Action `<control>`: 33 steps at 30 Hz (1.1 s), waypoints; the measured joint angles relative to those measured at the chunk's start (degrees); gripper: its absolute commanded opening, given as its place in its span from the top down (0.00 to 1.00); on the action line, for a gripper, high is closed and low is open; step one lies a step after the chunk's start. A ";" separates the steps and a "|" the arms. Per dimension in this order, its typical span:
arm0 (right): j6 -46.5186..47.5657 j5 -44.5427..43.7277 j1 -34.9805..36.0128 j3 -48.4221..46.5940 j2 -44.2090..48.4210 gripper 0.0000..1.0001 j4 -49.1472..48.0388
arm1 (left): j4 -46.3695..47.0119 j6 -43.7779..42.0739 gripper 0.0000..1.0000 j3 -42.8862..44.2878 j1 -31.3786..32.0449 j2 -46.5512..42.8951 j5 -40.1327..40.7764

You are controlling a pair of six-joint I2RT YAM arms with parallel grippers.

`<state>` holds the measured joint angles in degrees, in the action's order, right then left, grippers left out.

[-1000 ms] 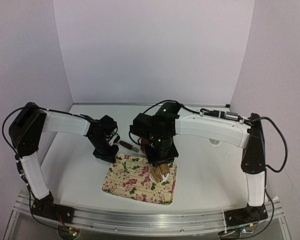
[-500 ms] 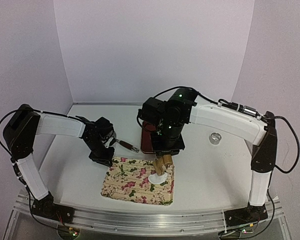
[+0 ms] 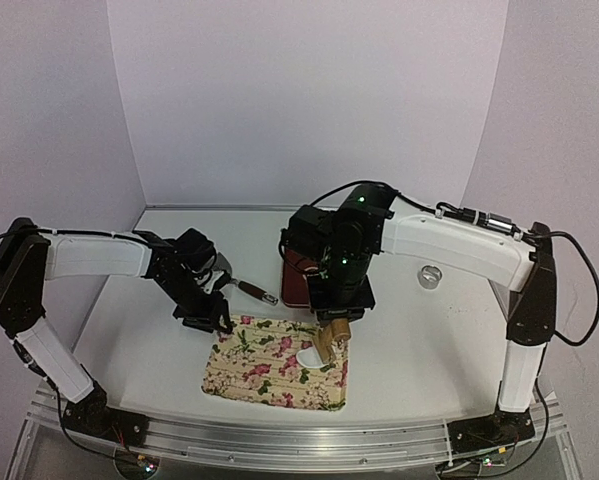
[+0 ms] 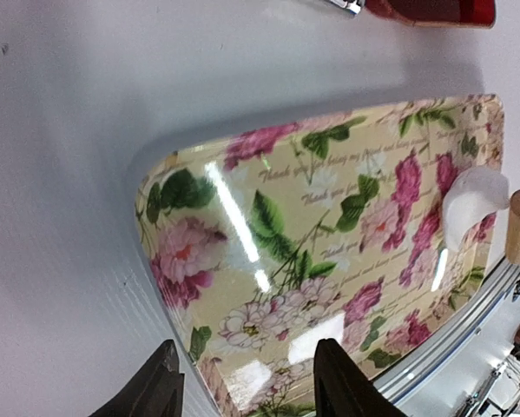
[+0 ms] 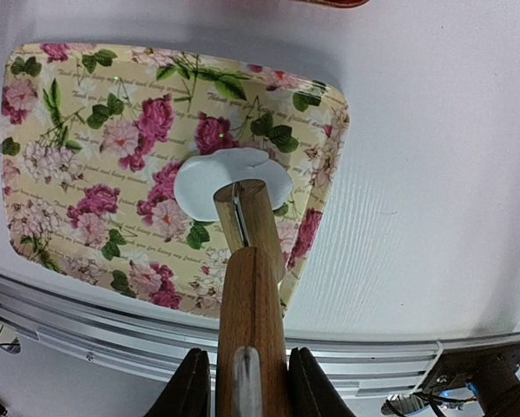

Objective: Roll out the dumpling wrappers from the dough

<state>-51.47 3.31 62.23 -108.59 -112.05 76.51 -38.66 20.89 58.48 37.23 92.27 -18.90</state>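
Although the overhead view reduced the left end effector (image 3: 207, 312) to a dark block at the far left corner of the floral tray (image 3: 264, 372), its wrist camera showed two fingers (image 4: 160, 393) spread apart with the tray's rim between them; whether they touched it could not be told. That arm stretched low from the left, wrist bent down. The dumpling wrapper (image 3: 312, 353), a white disc, lay on the tray's right half, partly hidden from above by the rolling pin (image 3: 331, 337); the right wrist view showed it plainly. The right end effector (image 5: 247, 382) pinched the pin's handle, its arm covering much of the red tray (image 3: 295, 285). A metal ring (image 3: 431, 277) lay on the bench (image 3: 419, 340) farther right.
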 measured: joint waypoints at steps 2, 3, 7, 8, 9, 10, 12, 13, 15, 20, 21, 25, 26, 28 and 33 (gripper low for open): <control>-0.20 0.05 -0.01 0.96 0.00 1.00 0.01 | -0.38 -1.62 0.42 2.73 0.00 0.64 0.47; -0.32 0.05 0.00 1.37 0.00 1.00 0.03 | -0.40 -2.33 0.42 4.24 0.00 1.28 0.70; -0.68 -0.15 -0.01 2.00 0.00 1.00 0.06 | 0.27 -5.48 0.41 9.31 0.00 5.61 1.82; -0.74 -0.28 -0.02 2.01 0.00 1.00 0.06 | 0.41 -6.25 0.41 9.72 0.00 6.52 2.08; -0.79 -0.42 -0.02 2.01 0.00 1.00 0.05 | 0.49 -6.91 0.41 9.94 0.00 7.35 2.30; -0.88 -0.61 -0.02 2.01 -0.02 1.00 0.05 | 0.50 -7.58 0.41 10.05 0.00 8.07 2.58; -0.91 -0.86 -0.02 2.01 -0.04 1.00 0.05 | 0.54 -8.85 0.41 10.46 0.00 9.65 3.07; -0.92 -0.97 -0.03 2.01 -0.09 1.00 0.05 | 0.56 -9.34 0.41 10.78 0.00 10.47 3.42; -0.93 -1.12 -0.10 2.01 -0.33 1.00 0.05 | 0.63 -10.24 0.40 11.33 0.00 11.85 4.17; -0.93 -1.69 -0.35 2.54 -0.61 1.00 -0.13 | 0.70 -11.43 0.43 11.52 0.00 13.59 5.94; -0.92 -1.96 -0.40 2.72 -0.63 1.00 -0.14 | 0.72 -11.62 0.43 11.52 0.00 13.81 6.34; -0.80 -2.80 -0.84 3.23 -0.74 1.00 -0.34 | 0.72 -12.03 0.46 11.52 0.00 14.81 7.87; -0.67 -2.89 -1.00 3.28 -0.80 1.00 -0.37 | 0.72 -12.02 0.46 11.52 0.00 14.99 8.28; -0.51 -2.93 -1.23 3.31 -0.87 1.00 -0.39 | 0.72 -12.07 0.49 11.52 0.00 15.12 9.00; -0.22 -2.87 -1.28 4.30 -0.87 1.00 -1.17 | 0.72 -12.04 0.54 11.51 0.00 15.48 11.00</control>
<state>-51.69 0.44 60.95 -104.29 -112.92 75.33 -37.93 8.86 69.98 37.23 107.75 -7.91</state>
